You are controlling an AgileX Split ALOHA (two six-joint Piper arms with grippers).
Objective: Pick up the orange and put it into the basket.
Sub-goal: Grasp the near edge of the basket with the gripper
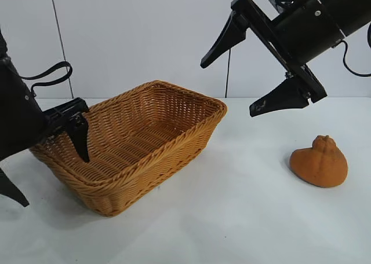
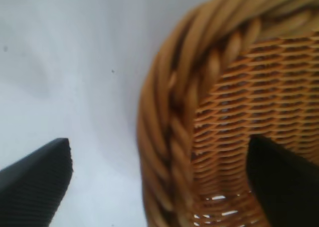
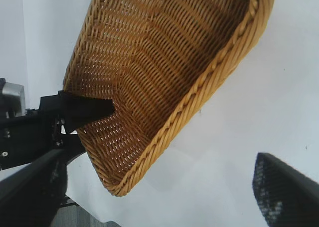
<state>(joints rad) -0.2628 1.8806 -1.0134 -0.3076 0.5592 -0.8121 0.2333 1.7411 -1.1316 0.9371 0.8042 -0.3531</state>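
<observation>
The orange (image 1: 320, 162) is dull orange with a knob on top and lies on the white table at the right. It is out of both wrist views. The tan wicker basket (image 1: 191, 138) stands left of centre. My right gripper (image 1: 227, 88) is open wide and empty. It hangs high over the table between the basket and the orange, and its wrist view (image 3: 159, 160) looks down on the basket (image 3: 199, 95). My left gripper (image 1: 55, 182) is open and straddles the basket's left braided rim (image 2: 169, 112), one finger inside and one outside.
The white table (image 1: 243, 217) runs from the basket to the orange and to the front edge. A pale panelled wall (image 1: 145, 32) stands behind. The left arm's finger (image 3: 84, 109) shows inside the basket in the right wrist view.
</observation>
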